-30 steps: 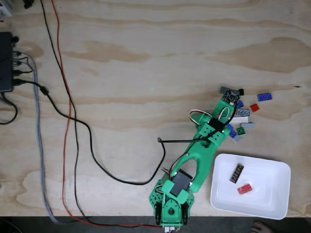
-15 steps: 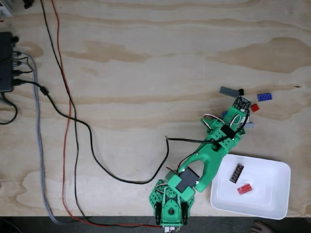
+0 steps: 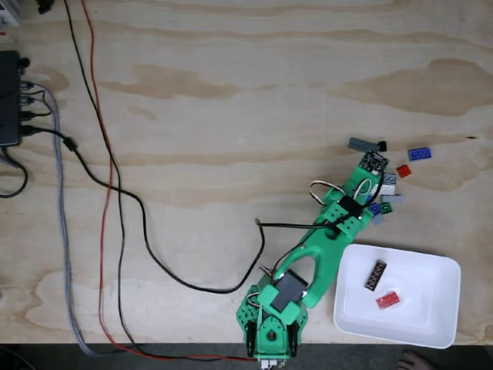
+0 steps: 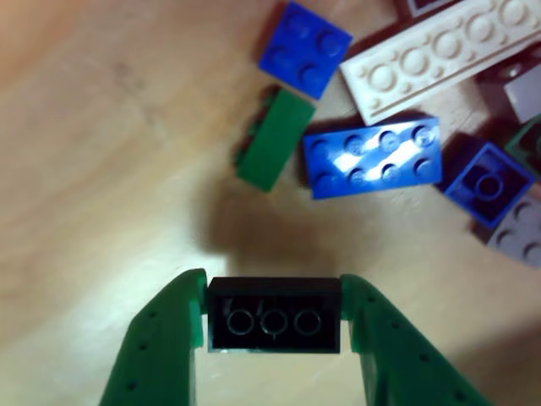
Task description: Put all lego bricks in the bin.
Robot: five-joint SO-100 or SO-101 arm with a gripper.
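In the other view my green gripper [image 4: 273, 289] is shut on a black lego brick [image 4: 275, 320], held just above the wooden table. Past it lie a long blue brick [image 4: 374, 156], a small blue one [image 4: 304, 44], a green one [image 4: 275, 139] on its side and a white plate [image 4: 439, 52]. In the fixed view the gripper [image 3: 373, 161] hangs over the brick cluster, with a red brick [image 3: 403, 171] and a blue brick [image 3: 419, 153] to its right. The white bin [image 3: 424, 274] at lower right holds a dark brick [image 3: 375, 274] and a red brick [image 3: 387, 300].
The arm's base [image 3: 269, 331] stands at the table's front edge, left of the bin. Black, red and grey cables [image 3: 115, 193] run across the left half, to a black box [image 3: 9, 96] at the left edge. A person's toes [image 3: 420, 360] show below the table edge.
The arm swung right over the brick cluster, then came back slightly left. The loose bricks and the two in the bin have stayed put.
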